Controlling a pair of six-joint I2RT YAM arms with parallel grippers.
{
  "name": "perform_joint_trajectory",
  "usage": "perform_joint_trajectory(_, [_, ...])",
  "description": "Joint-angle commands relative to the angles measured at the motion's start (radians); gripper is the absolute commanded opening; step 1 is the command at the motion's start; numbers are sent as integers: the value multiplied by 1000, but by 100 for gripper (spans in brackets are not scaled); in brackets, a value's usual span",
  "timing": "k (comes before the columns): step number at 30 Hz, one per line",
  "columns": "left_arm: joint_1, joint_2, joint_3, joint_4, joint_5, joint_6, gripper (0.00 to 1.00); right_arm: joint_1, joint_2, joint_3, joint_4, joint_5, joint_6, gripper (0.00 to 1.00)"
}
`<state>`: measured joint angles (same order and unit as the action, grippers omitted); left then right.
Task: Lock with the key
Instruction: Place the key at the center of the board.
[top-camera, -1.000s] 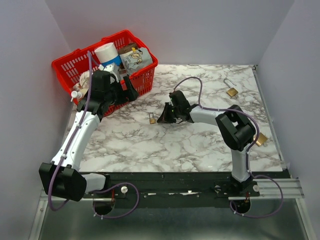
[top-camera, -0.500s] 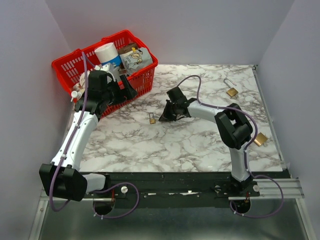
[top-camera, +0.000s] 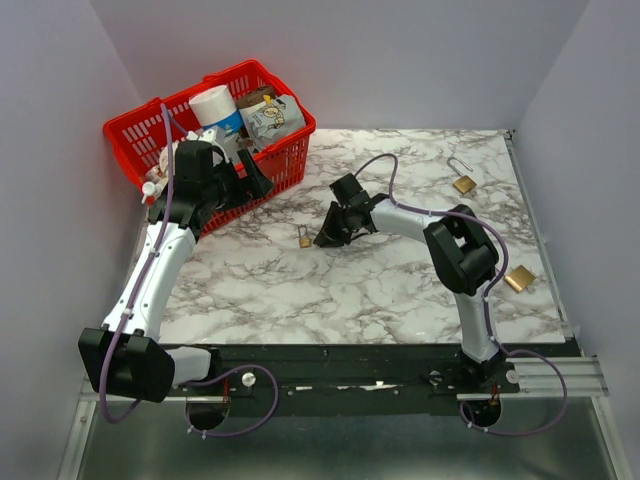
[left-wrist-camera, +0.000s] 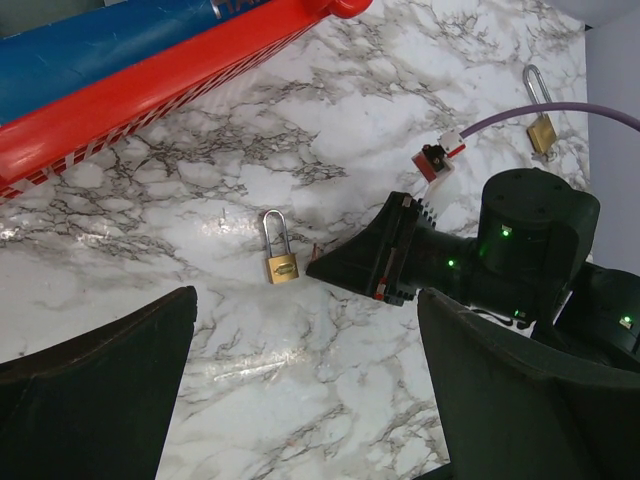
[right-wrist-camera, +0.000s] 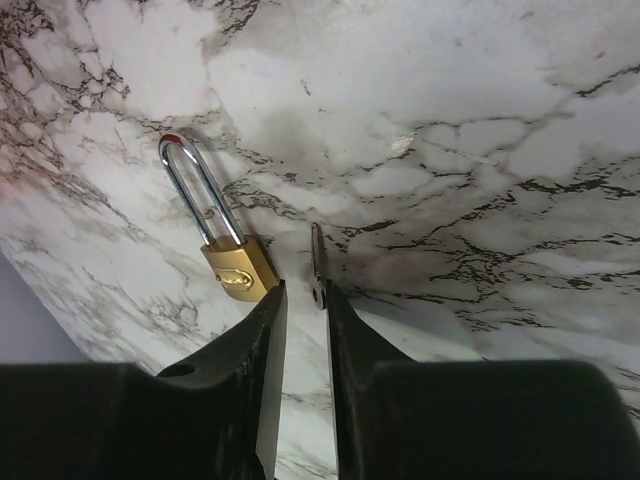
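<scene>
**A:** What sits far left in the overhead view?

**B:** A red basket (top-camera: 150, 135) of packaged goods at the upper left, on the marble table (top-camera: 400, 290). The left gripper (left-wrist-camera: 307, 300) hangs by the basket's near wall. Its own wrist view shows the fingers spread wide with nothing between them.

**A:** And the lock?

**B:** A small brass padlock (top-camera: 304, 238) lies flat near the centre, shackle toward the top of the frame. Just to its right is the right gripper (top-camera: 321, 240), tip down at the table.

**A:** The key?

**B:** Overhead, the gripper hides it. The right wrist view shows the key (right-wrist-camera: 317, 262) beside the padlock's body and apart from it, its lower end between the fingertips. The jaws are slightly parted, with a gap on the key's left. Whether the right finger touches it, I cannot tell.

**A:** Further right?

**B:** A second padlock (top-camera: 462, 180) with its shackle raised, at the upper right. A squarish brass piece (top-camera: 519, 278) lies near the right edge. Both are well apart from the gripper.
</scene>
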<state>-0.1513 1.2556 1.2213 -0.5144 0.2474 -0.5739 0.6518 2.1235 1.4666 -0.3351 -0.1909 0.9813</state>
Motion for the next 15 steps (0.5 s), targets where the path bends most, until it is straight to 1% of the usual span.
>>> perform_joint_trajectory(1, [7,-21,-3,-6,16,-12,99,8,29,12,-59,28,-9,39])
perform_joint_trajectory(3, [7,-24,-6,-3,20,-12,99,8,26,18,-58,19,-18,40])
perform_joint_trajectory(6, [7,-22,-2,-1,33,0,99,8,0,21,-61,19,-41,45])
perform_joint_trajectory(7, [7,-21,1,2,38,5,99,8,-10,20,-64,19,-55,49])
perform_joint_trajectory(9, [7,-19,9,5,55,12,99,8,-42,12,-87,11,-61,56])
perform_joint_trajectory(10, [7,-19,17,11,65,17,99,8,-53,11,-97,7,-69,61])
perform_joint_trajectory(12, [7,-28,18,27,95,23,99,8,-91,6,-122,-7,-98,64])
perform_joint_trajectory(15, [6,-47,18,50,115,40,99,2,-158,-8,-124,-33,-170,72])
